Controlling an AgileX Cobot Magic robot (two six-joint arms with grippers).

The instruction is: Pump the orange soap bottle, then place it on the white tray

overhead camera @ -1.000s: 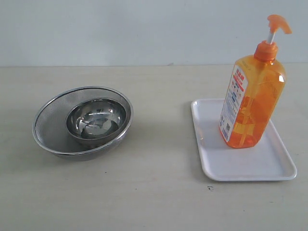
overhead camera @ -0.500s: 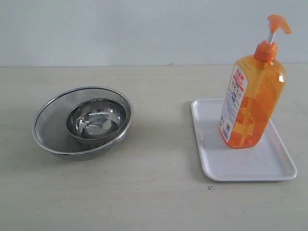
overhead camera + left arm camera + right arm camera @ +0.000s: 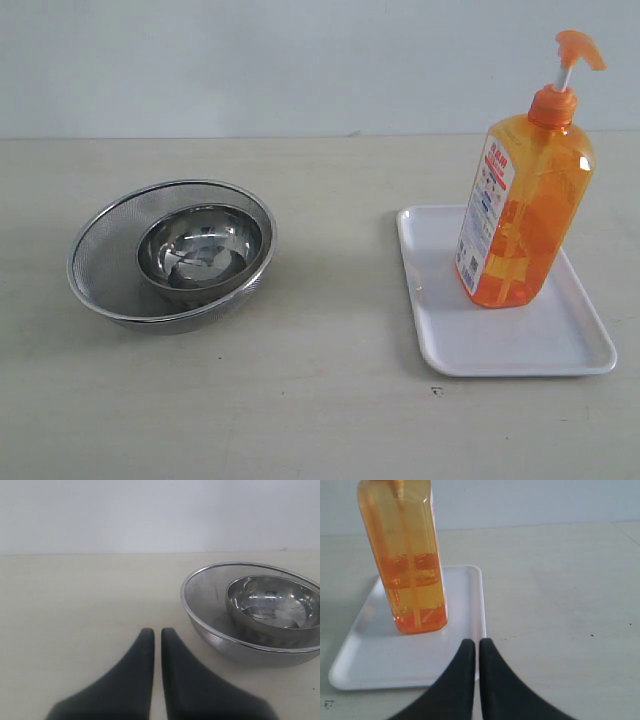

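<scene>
The orange soap bottle (image 3: pixel 525 210) stands upright on the white tray (image 3: pixel 560 345) at the right of the table, its pump head raised. The right wrist view shows the bottle (image 3: pixel 410 560) standing on the tray (image 3: pixel 370 660), with my right gripper (image 3: pixel 476 645) shut and empty over the tray's near edge, apart from the bottle. My left gripper (image 3: pixel 157 633) is shut on nothing above bare table, beside the mesh strainer (image 3: pixel 210 615). Neither gripper shows in the exterior view.
A round steel bowl (image 3: pixel 200 250) sits inside a mesh strainer (image 3: pixel 100 270) at the left of the table. A pale wall runs behind the table's far edge.
</scene>
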